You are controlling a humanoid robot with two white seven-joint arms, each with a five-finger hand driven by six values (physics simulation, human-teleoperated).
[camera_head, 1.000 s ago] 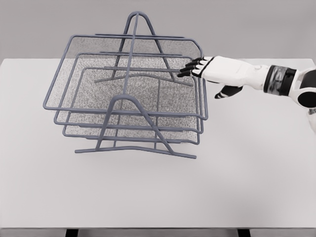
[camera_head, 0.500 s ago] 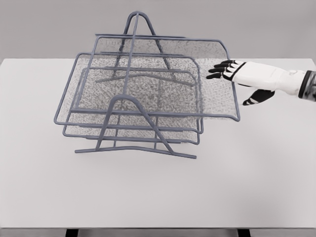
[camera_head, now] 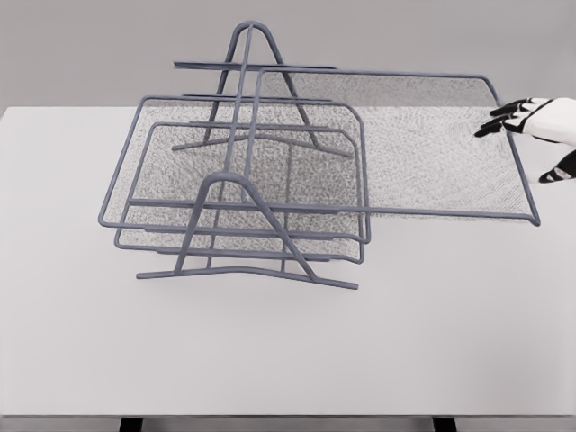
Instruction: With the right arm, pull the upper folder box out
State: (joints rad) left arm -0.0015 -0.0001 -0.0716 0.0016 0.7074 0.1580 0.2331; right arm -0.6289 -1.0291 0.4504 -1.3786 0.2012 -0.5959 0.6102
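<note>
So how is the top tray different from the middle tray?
The top tray sticks far out to the right of the rack, while the middle tray sits tucked inside it. The right hand is at the top tray's far right edge; nothing touches the middle tray. The top tray hangs over bare table; the middle tray sits over the lowest tray. Both are grey wire mesh trays with raised rims.

Bright, even, diffuse light with no clear source. The white desk [camera_head: 288,351] is uniformly lit, nearly shadowless, without glare. The render looks slightly soft; the wire trays' [camera_head: 270,171] mesh shows as grainy speckle. No edge distortion, and focus is even throughout.
</note>
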